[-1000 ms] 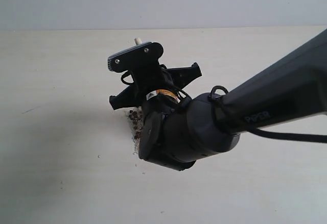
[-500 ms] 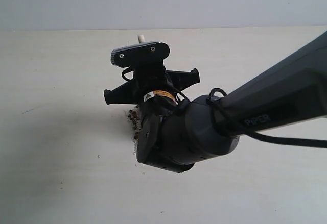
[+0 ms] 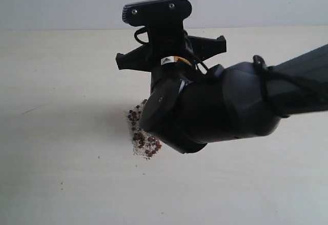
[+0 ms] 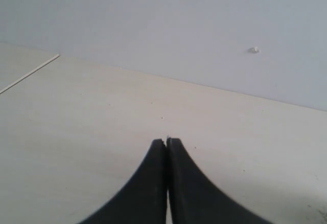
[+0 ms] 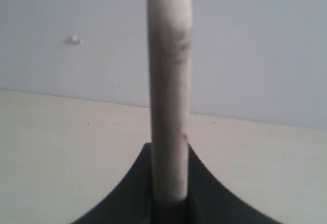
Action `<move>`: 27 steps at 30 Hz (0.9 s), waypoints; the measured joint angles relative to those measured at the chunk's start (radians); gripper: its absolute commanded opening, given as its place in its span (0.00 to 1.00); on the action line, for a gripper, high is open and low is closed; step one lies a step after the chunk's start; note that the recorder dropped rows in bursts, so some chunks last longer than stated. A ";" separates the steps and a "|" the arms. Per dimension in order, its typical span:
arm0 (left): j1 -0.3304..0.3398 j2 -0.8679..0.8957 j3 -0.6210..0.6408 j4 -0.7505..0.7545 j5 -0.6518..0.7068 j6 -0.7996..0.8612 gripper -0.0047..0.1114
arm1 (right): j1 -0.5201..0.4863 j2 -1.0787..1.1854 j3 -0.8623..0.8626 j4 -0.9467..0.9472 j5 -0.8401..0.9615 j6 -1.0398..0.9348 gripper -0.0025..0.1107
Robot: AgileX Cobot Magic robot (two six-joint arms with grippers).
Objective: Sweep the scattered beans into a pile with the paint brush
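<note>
Beans (image 3: pixel 136 117) lie gathered in the pile (image 3: pixel 146 142) on the table (image 3: pixel 61 71), near your right gripper (image 5: pixel 168 150), whose jaws clamp the paint brush (image 5: pixel 168 81) handle. Your left gripper (image 4: pixel 167 142) is closed and empty. With the brush's working end hidden, a blind stroke could scatter the heap.

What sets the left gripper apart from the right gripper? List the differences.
On the left gripper the jaws meet with nothing between them; on the right gripper they clamp the paint brush by its pale handle. The left gripper faces only bare table; the right gripper's arm hangs by the pile. Both have dark, curved jaws.
</note>
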 measured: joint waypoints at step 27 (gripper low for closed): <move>0.000 0.000 0.000 0.000 0.008 0.000 0.04 | -0.873 -0.337 0.059 0.397 1.053 -1.191 0.02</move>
